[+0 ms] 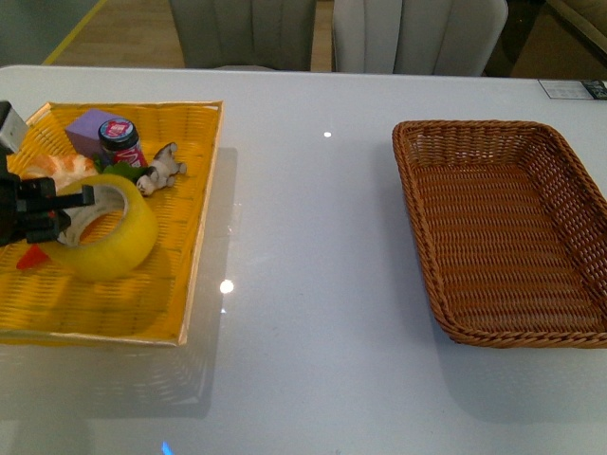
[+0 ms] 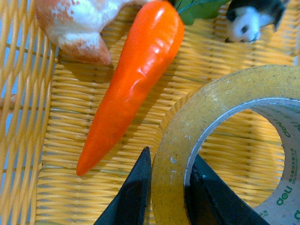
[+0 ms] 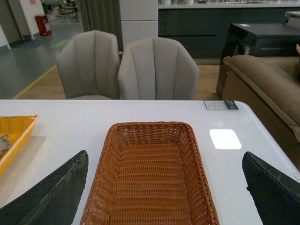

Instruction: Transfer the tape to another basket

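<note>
Left pincer (image 2: 171, 157) grips the tape (image 1: 119, 237) by its wall, one finger inside the core and one outside. It is still over the yellow tray (image 1: 194, 284). The basket (image 1: 503, 237) lies well right across the desk (image 1: 313, 237), facing the wide-open right pincer (image 3: 164, 197).

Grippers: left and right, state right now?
Left gripper: shut on the tape.
Right gripper: open, holding nothing.
</note>
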`<action>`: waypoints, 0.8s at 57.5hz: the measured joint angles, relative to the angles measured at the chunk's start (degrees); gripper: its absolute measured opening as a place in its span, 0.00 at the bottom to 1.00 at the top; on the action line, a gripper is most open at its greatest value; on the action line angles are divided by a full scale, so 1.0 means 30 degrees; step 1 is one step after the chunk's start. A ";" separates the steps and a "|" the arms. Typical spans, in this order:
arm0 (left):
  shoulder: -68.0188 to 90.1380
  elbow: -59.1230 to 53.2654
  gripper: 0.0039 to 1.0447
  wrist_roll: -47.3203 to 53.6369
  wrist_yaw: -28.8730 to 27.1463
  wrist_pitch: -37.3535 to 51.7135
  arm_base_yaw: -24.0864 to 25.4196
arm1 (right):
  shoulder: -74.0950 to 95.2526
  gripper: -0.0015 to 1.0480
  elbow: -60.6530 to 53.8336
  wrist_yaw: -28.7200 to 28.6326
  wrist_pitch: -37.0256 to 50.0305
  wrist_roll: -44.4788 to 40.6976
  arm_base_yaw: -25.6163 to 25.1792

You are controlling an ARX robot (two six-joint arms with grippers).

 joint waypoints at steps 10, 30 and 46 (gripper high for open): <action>-0.2769 -0.0335 0.14 -0.1078 0.0408 -0.0838 -0.1129 | 0.0000 0.91 0.0000 0.0000 0.0000 -0.0007 0.0000; -0.4430 0.1661 0.14 -0.2339 -0.0095 -0.2637 -0.6856 | 0.0000 0.91 0.0000 0.0000 0.0000 0.0000 0.0000; -0.4510 0.3446 0.14 -0.2608 -0.0452 -0.3723 -1.0622 | 0.0000 0.91 0.0000 0.0000 0.0000 -0.0007 0.0000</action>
